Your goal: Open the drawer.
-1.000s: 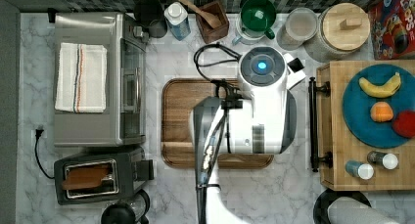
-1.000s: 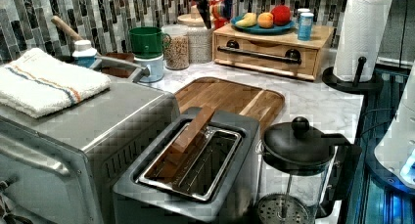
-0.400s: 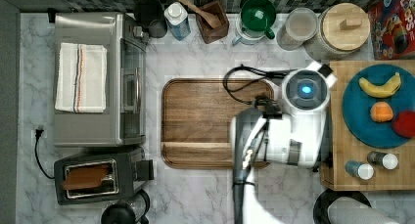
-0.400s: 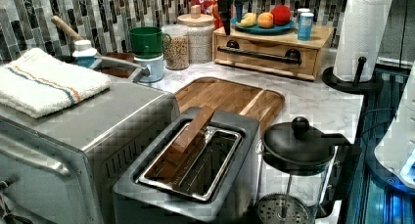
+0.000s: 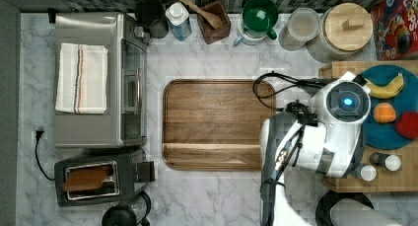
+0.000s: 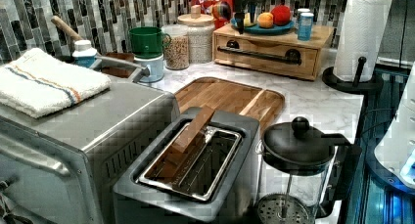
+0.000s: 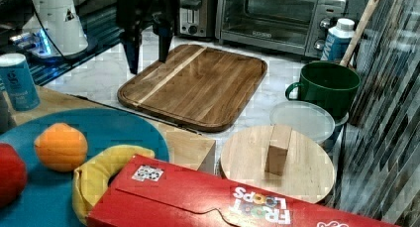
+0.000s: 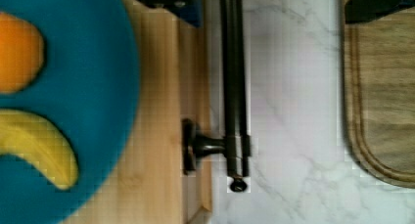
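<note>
- Top view: arm (image 5: 315,137) sits over the front edge of the light wooden cabinet (image 5: 389,179), at the top view's right. Blue plate (image 5: 389,132) on the cabinet holds a banana (image 5: 387,88), an orange (image 5: 383,112) and a red fruit (image 5: 408,125).
- Left view: drawer (image 6: 266,55) is flush in the cabinet, closed, black bar handle (image 6: 259,55) across its front. Toaster (image 6: 195,170) has a wooden block (image 6: 193,131) in its slot.
- Right view: gripper (image 7: 146,46) hangs above the marble by the brown tray (image 7: 195,85), fingers spread apart, holding nothing.
- Wrist view: handle runs just beside the cabinet edge, over the marble.
</note>
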